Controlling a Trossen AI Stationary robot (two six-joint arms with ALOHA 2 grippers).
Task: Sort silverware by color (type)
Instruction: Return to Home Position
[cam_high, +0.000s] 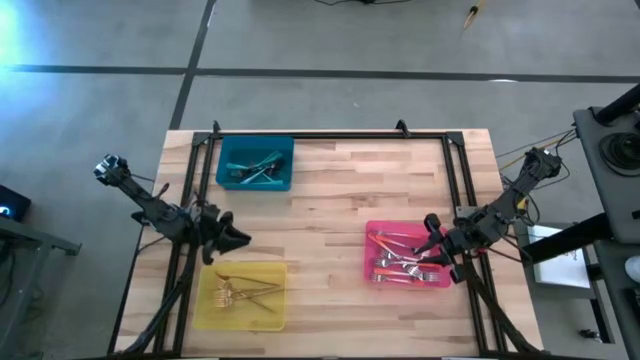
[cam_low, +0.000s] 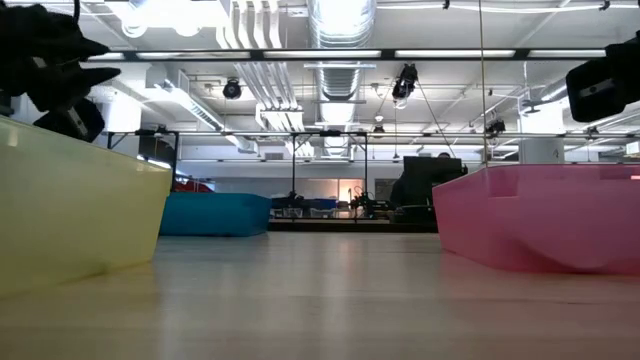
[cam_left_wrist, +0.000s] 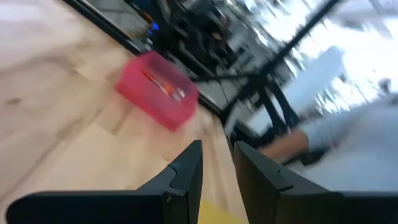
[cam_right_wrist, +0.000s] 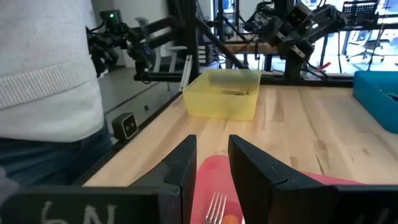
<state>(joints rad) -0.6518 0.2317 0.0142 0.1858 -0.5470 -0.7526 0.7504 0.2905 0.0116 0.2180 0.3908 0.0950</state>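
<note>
Forks all sorted into three trays on the wooden table (cam_high: 330, 215). Teal forks (cam_high: 258, 170) lying crossed in the teal tray (cam_high: 225, 146), close to the far edge of the table and toward its left corner. Orange forks (cam_high: 400, 262) piled in the pink tray (cam_high: 369, 272), by the right edge of the table and more to the near side, with shiny metal tines pointing different ways. Gold forks (cam_high: 240, 292) in the yellow tray (cam_high: 215, 318), at the near left corner of the table. All three trays well apart from each other, with bare wood between them. Left gripper (cam_high: 236, 238) up in the air by the left edge of the table, just past the far side of the yellow tray, pointing toward the middle of the table. Fingers a little apart, holding nothing. Right gripper (cam_high: 426, 235) up over the far right corner of the pink tray, near the right edge of the table, pointing toward the left edge. Fingers a little apart too, holding nothing. Beside the table, in the right wrist view, a person (cam_right_wrist: 43, 74) in a white knit top and dark trousers.
</note>
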